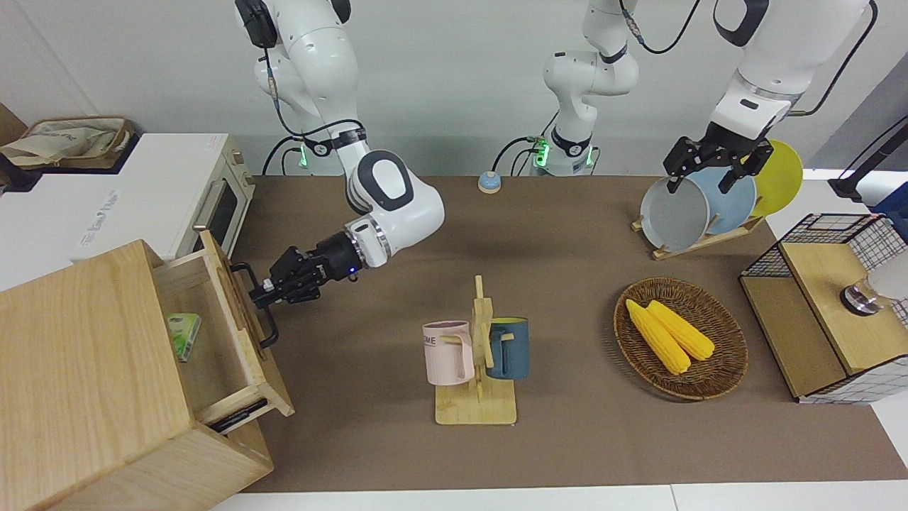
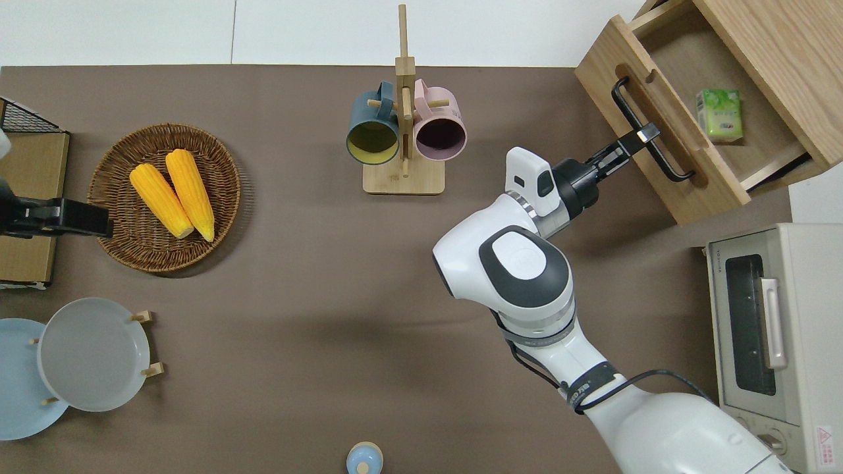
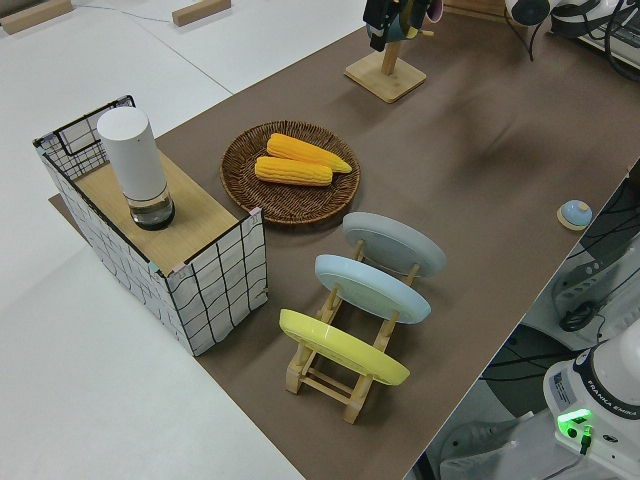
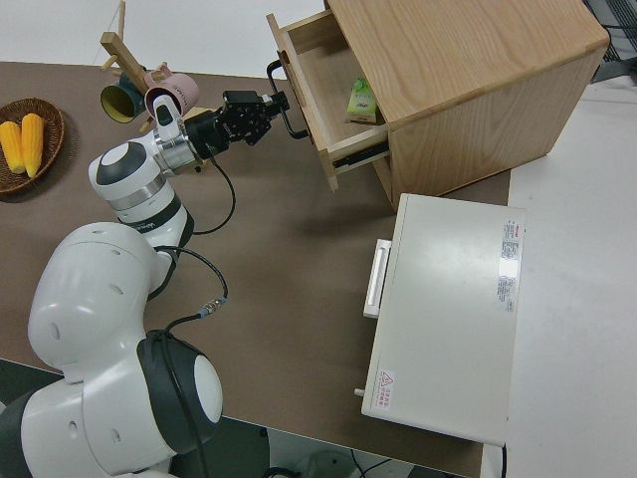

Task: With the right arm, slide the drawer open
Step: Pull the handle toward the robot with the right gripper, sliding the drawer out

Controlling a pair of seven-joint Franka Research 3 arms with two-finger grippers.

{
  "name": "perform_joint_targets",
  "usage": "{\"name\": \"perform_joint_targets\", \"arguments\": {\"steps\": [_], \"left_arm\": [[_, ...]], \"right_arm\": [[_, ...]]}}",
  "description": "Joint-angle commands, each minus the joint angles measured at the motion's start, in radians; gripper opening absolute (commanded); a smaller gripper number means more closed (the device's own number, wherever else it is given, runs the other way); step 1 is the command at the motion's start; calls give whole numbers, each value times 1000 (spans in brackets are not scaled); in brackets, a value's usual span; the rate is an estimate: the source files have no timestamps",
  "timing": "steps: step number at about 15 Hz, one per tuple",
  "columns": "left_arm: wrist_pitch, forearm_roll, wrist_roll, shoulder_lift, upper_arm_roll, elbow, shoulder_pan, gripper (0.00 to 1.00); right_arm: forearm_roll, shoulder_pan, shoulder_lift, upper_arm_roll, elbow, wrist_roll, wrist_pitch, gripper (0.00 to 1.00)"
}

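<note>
Cabinet (image 1: 85, 369) sits at the worktop's (image 1: 567, 440) right-arm end, its drawer (image 1: 213, 333) pulled well out with a green carton (image 1: 184, 335) inside. Right end effector (image 1: 261, 289), reaching toward 2 o'clock in the overhead view, is clamped on the handle (image 1: 257, 305) mid-bar, likely so the pull runs straight. Left arm parked.

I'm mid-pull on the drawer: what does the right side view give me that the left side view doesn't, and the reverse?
Only the right side view shows the work: the right claw at the black bar handle of the drawer, which is pulled out, a green carton inside it, and the white toaster oven beside the cabinet.

Only the left side view shows the plate rack with its yellow, blue and grey plates, the wire-mesh shelf unit with a white cylinder on it, and the small blue bell.

Both show the corn basket and the mug stand.
</note>
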State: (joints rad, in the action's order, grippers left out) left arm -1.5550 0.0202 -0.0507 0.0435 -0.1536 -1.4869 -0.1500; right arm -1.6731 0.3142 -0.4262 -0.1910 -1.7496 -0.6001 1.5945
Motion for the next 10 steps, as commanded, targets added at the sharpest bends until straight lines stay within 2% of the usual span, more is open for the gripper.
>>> {"name": "perform_joint_targets", "arguments": {"steps": [1,8,10], "left_arm": [[0,-12,-8,13,-17,20,-17,998],[0,-11,-8,13,-17,20,-17,995],[0,-11,-8,13,-17,20,-17,998]], "right_arm": [[38,57,7,-2,2,25,-47,16],[72,146,4,-2,7,51,-136,14],[110,183,4,-2,19,52,-149,14]]}}
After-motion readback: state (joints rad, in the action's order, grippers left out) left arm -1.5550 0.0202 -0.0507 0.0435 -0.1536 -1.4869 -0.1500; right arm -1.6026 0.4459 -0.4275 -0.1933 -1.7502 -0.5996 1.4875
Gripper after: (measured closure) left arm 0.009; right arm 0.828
